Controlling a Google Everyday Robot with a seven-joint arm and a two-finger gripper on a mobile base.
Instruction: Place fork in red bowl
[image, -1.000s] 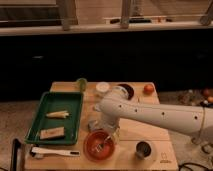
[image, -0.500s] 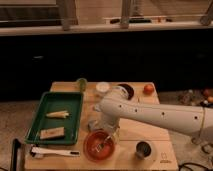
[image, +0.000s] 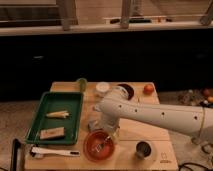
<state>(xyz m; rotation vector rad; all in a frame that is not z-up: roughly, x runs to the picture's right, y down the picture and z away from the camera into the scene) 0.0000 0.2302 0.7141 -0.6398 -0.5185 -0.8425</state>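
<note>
The red bowl (image: 98, 146) stands near the front edge of the wooden table (image: 155, 132), left of centre. A slim pale fork (image: 104, 144) lies tilted inside it. My white arm reaches in from the right and bends down at the elbow. My gripper (image: 107, 131) hangs just above the bowl's far rim, close over the fork's upper end. I cannot see whether it touches the fork.
A green tray (image: 37, 131) with two pale items lies at the left. A white-handled utensil (image: 52, 152) lies in front of it. A grey metal cup (image: 143, 149) stands right of the bowl. A dark bowl (image: 128, 90), white cup (image: 102, 87), green cup (image: 81, 83) and an orange ball (image: 148, 89) stand at the back.
</note>
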